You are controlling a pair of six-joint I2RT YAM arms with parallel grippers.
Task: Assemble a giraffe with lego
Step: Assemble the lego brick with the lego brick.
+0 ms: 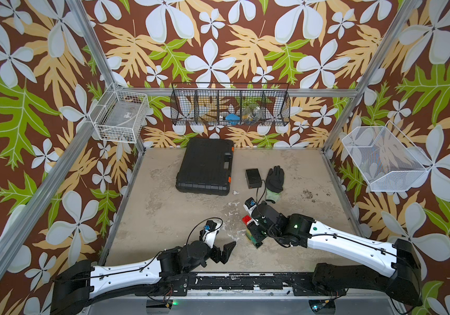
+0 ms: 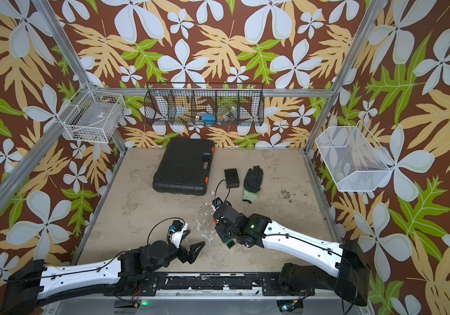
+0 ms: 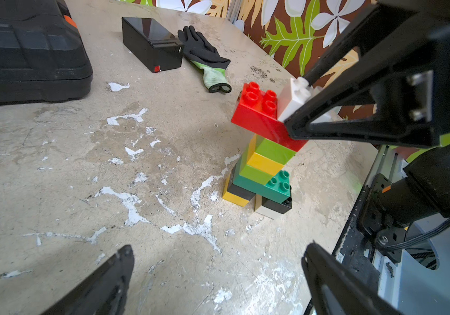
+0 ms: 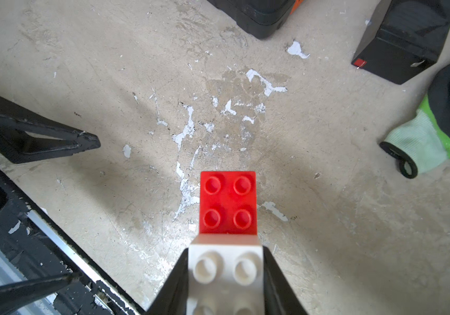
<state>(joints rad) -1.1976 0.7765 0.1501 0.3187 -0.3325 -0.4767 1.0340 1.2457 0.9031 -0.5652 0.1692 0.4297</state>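
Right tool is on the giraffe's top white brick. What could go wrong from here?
1. The right tool is shut on the white brick atop the tall, narrow giraffe; withdrawing before opening could pull bricks off or tip it.
2. The red brick overhangs the neck, and the left tool stands open and apart, so pressing down may lever the unbraced figure over.

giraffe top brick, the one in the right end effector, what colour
It's a white brick, on the red brick; shows best in the right wrist view.
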